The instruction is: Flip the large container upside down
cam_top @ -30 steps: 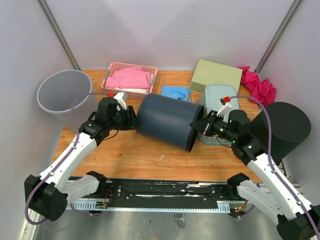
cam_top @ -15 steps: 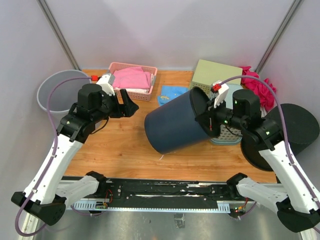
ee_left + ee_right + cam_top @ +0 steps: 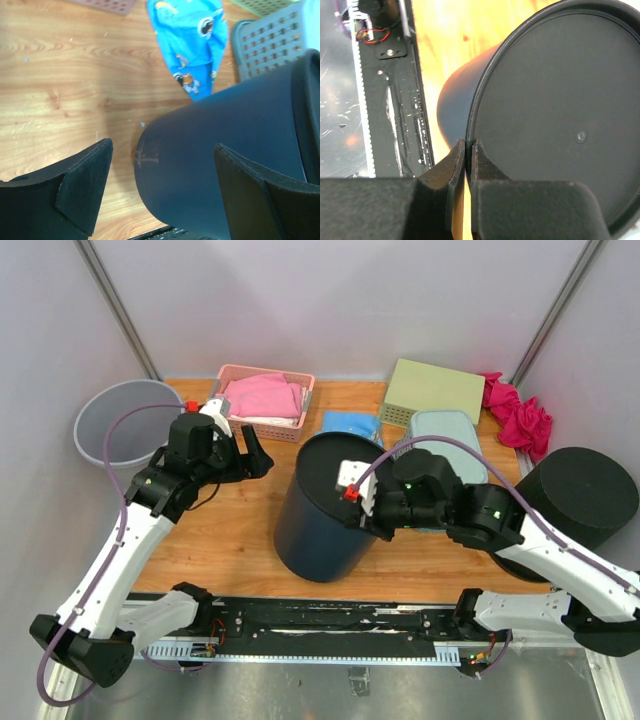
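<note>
Leaning to the right near the front middle of the wooden surface [image 3: 230, 540], the large container [image 3: 315, 530] was a dark navy tub with smooth, plain walls and a thicker band round its upper end. The dark face inside that upper rim carried a small central dimple (whether it was the closed base or the floor seen through the mouth could not be told). The right end effector [image 3: 468, 146] was clamped on the near edge of this rim, fingers pressed together over the thin lip. The left end effector [image 3: 255, 453] hung with its fingers wide apart, just left of the container and clear of it.

A blue cloth [image 3: 352, 425] lay just behind the container. A grey-blue basket [image 3: 440, 432] sat just beside it on the right, partly under the right arm. Farther back were a pink basket [image 3: 260, 400] of pink fabric, a green box [image 3: 435, 390] and a magenta cloth [image 3: 520, 415]. A grey bin [image 3: 120, 425] stood at the left edge and a black cylinder [image 3: 575, 505] at the right.
</note>
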Motion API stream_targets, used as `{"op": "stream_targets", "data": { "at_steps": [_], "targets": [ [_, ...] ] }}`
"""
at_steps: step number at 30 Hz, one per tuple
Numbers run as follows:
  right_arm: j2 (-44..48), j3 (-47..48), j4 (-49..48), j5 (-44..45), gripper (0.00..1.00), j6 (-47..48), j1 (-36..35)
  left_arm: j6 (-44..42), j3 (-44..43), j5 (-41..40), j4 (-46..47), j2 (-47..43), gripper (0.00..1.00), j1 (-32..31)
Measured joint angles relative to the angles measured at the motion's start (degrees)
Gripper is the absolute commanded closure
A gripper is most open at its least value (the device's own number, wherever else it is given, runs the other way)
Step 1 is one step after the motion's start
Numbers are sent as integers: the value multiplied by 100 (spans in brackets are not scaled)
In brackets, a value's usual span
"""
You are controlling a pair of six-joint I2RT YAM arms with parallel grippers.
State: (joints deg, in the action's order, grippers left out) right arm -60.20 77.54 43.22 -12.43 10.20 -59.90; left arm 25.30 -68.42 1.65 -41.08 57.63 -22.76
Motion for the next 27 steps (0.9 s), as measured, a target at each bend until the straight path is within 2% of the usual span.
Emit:
{"op": "stream_targets", "data": {
  "at_steps": [5, 9, 11, 17, 20, 23, 27],
  "targets": [
    [-289, 33, -37, -48, 98, 76, -424, 155, 492, -33, 4, 175, 14, 223],
    [-225, -59, 103, 79, 51, -7, -442, 173, 662, 92, 31, 236, 15, 247],
    [-155, -168, 420, 232, 39, -114, -442, 166, 702, 245, 125, 269, 15, 247],
    [42, -256, 946, 417, 27, -323, -435, 177, 1043, 813, 529, 505, 15, 251],
    [219, -203, 1071, 555, 17, -382, -435, 205, 1228, 1034, 688, 695, 15, 243],
    [487, -68, 1060, 1021, 7, -466, -435, 262, 1294, 1141, 909, 929, 15, 151],
    [841, 144, 855, 2022, 3, -610, -435, 341, 1246, 1051, 1276, 1294, 15, -212]
  ]
}}
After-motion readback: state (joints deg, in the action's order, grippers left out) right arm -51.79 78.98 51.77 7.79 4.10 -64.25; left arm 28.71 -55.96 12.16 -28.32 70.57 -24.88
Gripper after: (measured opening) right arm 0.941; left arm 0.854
